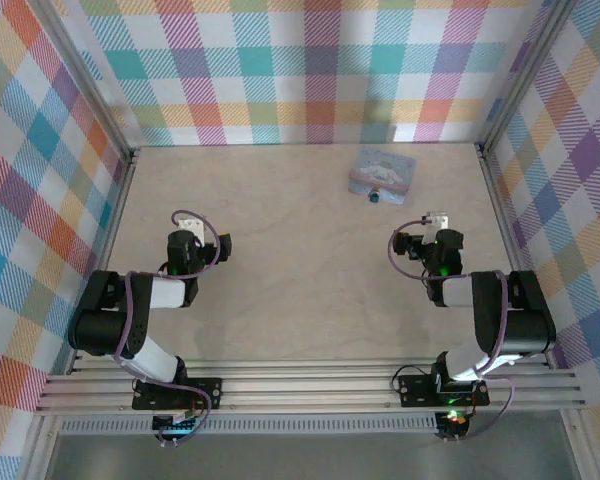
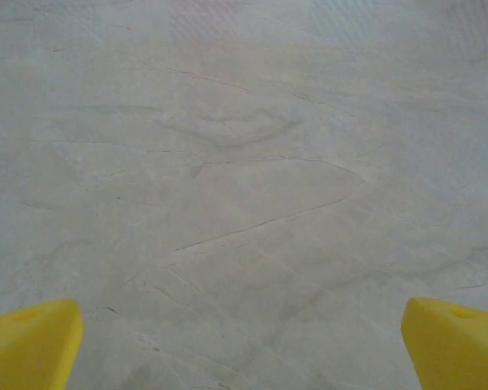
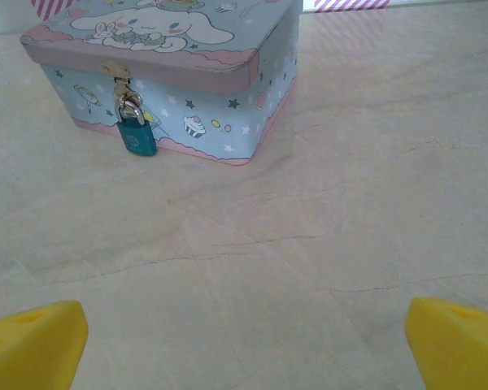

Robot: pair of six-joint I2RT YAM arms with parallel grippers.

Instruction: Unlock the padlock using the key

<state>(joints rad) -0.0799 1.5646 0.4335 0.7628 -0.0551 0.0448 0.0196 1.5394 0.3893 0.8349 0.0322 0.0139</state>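
A tiny blue padlock (image 3: 136, 135) hangs by its metal shackle from the clasp of a pale blue cartoon tin (image 3: 228, 73); from above, the padlock (image 1: 376, 196) sits at the tin's near side. No key is visible. My right gripper (image 3: 246, 345) stands open some way in front of the tin, yellow fingertips (image 3: 32, 341) wide apart, nothing between them. My left gripper (image 2: 244, 345) is open over bare table far to the left, its fingertips (image 2: 28, 341) at the frame corners. From above, the right gripper (image 1: 437, 222) and left gripper (image 1: 187, 224) hover over mid-table.
The tin (image 1: 383, 171) stands at the back right of the pale table (image 1: 280, 250). Plaid walls with aluminium rails (image 1: 115, 190) enclose the table on three sides.
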